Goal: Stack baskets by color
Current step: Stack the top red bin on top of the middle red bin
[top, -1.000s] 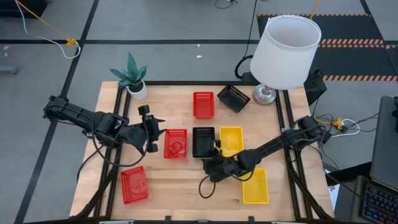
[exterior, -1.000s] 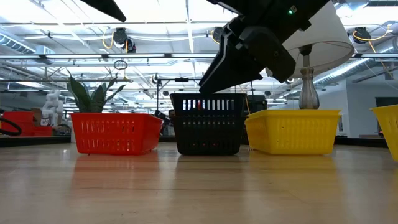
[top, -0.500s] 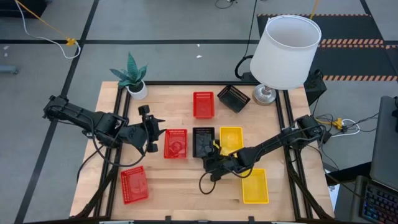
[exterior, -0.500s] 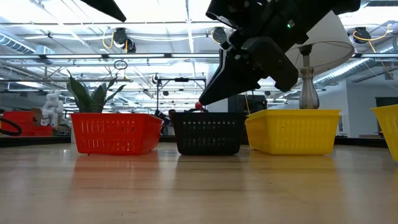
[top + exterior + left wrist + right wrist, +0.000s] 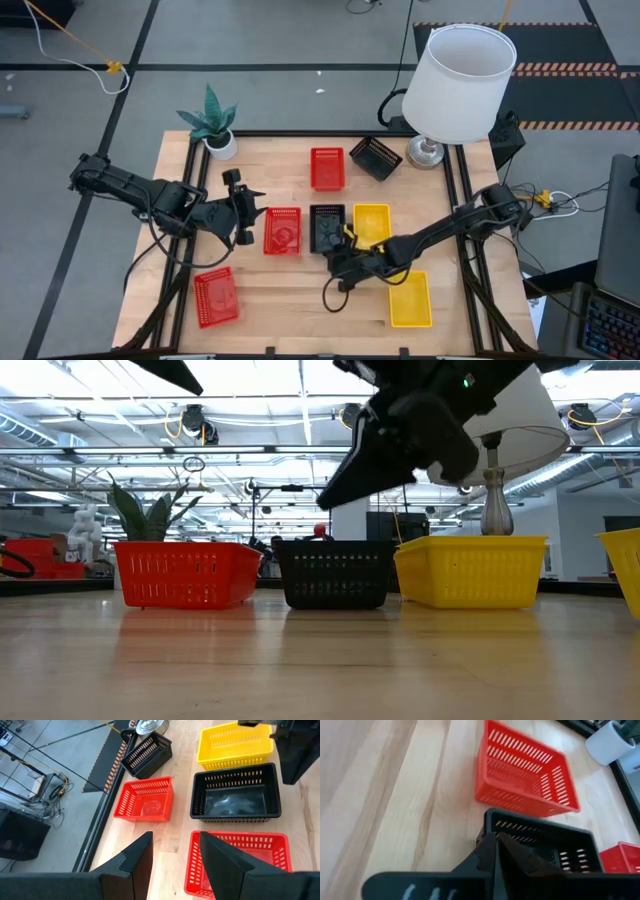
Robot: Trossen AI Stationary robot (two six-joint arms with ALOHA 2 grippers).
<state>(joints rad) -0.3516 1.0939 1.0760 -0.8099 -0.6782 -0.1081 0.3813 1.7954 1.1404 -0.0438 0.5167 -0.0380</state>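
2 dark fingers of the right gripper (image 5: 496, 851) are now pinched shut above the near rim of the middle black basket (image 5: 327, 228), having just closed and apparently holding nothing; that basket sits between a red basket (image 5: 283, 231) and a yellow basket (image 5: 371, 226), so a regrasp looks needed. Left gripper (image 5: 172, 862) hangs open beside the red one.

A row of three baskets, red (image 5: 283, 231), black (image 5: 327, 228) and yellow (image 5: 372, 225), crosses the middle of the surface (image 5: 290, 300) with only slim gaps between them. The right gripper (image 5: 333, 262), jaws closed, blocks the near edge of the black basket. Bare wood lies open between the corner red basket (image 5: 216, 296) and the near yellow basket (image 5: 409, 298). At the back, a plant (image 5: 211, 125), another red basket (image 5: 326, 168), an angled black basket (image 5: 376, 157) and a lamp (image 5: 458, 85) crowd the edge. The left gripper (image 5: 240, 220) stands just beside the red basket in the row.
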